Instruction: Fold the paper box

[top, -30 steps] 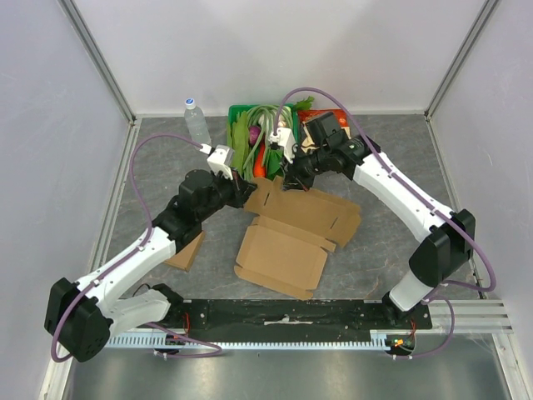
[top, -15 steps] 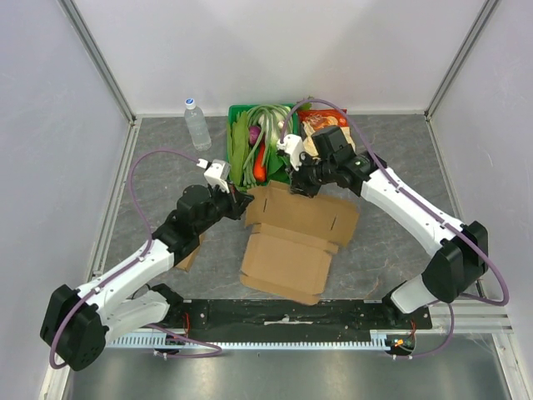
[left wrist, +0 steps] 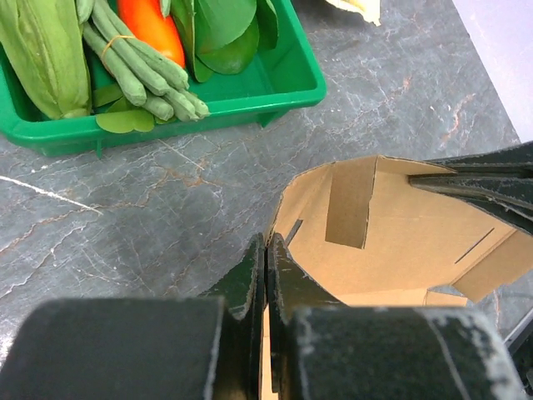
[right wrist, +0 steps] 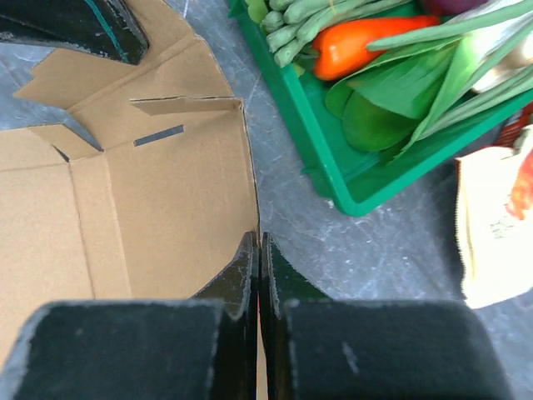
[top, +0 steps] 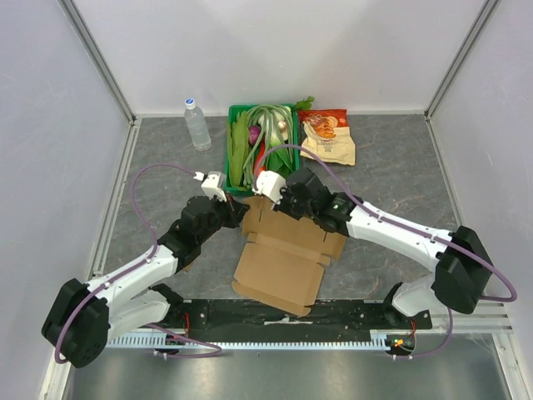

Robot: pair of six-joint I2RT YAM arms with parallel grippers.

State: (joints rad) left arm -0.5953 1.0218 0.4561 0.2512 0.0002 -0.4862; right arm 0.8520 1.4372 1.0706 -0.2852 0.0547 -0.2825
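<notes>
The brown paper box [top: 279, 258] lies unfolded in the middle of the table, its far panel raised and curved. My left gripper [top: 241, 213] is shut on the left edge of that raised panel; in the left wrist view the jaws [left wrist: 266, 250] pinch the cardboard [left wrist: 408, 242]. My right gripper [top: 276, 197] is shut on the panel's far edge; in the right wrist view its jaws [right wrist: 259, 246] pinch the cardboard [right wrist: 166, 208]. The two grippers face each other across the panel.
A green tray [top: 231, 146] of vegetables stands just behind the box and also shows in the left wrist view [left wrist: 250, 96] and the right wrist view [right wrist: 333, 183]. A water bottle [top: 197, 123] stands at the back left. A snack bag [top: 327, 137] lies right of the tray.
Both grippers have moved toward the near edge with the box's far panel between them. The panel has been lowered and the box has slid nearer. The right arm has swung nearer, uncovering the snack bag.
</notes>
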